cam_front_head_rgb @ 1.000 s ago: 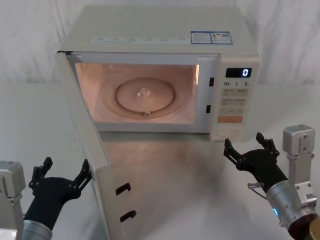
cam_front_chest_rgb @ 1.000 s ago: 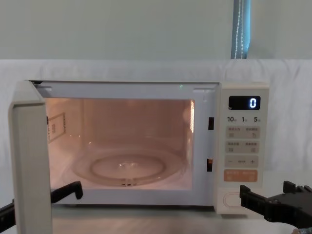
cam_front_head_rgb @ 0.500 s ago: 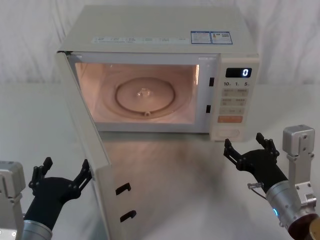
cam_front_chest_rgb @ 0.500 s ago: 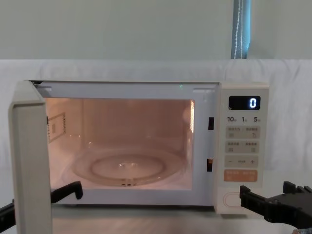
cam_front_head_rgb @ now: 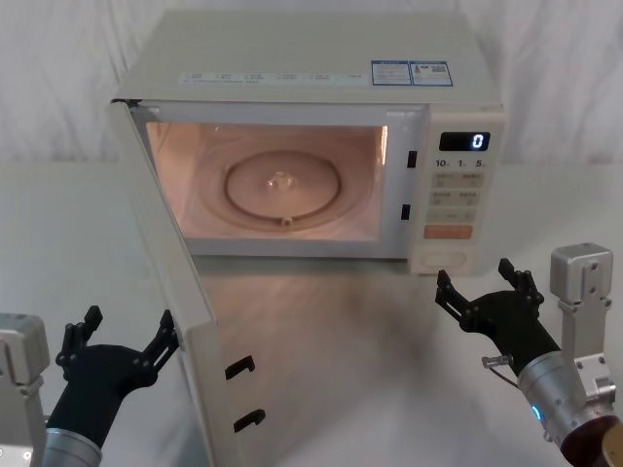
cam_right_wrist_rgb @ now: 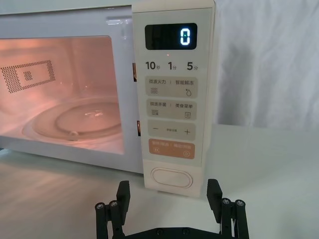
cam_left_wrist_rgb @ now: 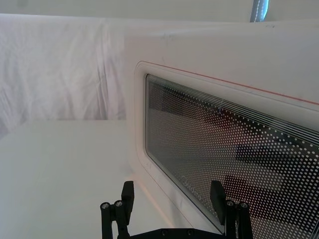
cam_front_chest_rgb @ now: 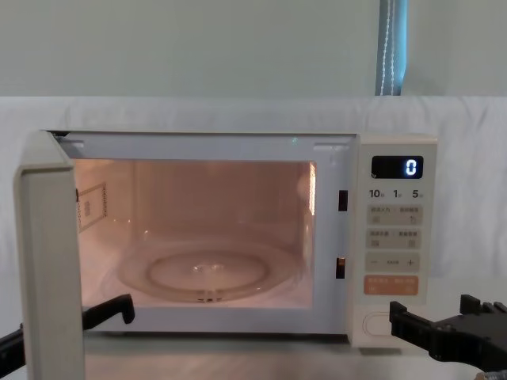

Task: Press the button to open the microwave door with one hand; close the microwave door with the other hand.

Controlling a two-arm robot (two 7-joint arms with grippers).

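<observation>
The microwave door (cam_front_head_rgb: 209,389) stands wide open, swung out toward me on the left, with its two black latch hooks facing right. My left gripper (cam_front_head_rgb: 129,321) is open, low at the left, by the door's outer face; the dotted glass window (cam_left_wrist_rgb: 224,149) is just beyond the left gripper (cam_left_wrist_rgb: 172,191). In the chest view one left finger (cam_front_chest_rgb: 111,309) pokes out from behind the door edge (cam_front_chest_rgb: 49,269). My right gripper (cam_front_head_rgb: 475,282) is open, a short way in front of the button (cam_front_head_rgb: 446,260) and apart from it. The button (cam_right_wrist_rgb: 171,178) sits ahead of, not between, the fingers of the right gripper (cam_right_wrist_rgb: 168,189).
The lit cavity holds a glass turntable (cam_front_head_rgb: 282,185). On the control panel the display (cam_front_head_rgb: 476,141) reads 0, above an orange key (cam_front_head_rgb: 448,232). The microwave stands on a white cloth-covered table (cam_front_head_rgb: 389,350) with white drapery behind.
</observation>
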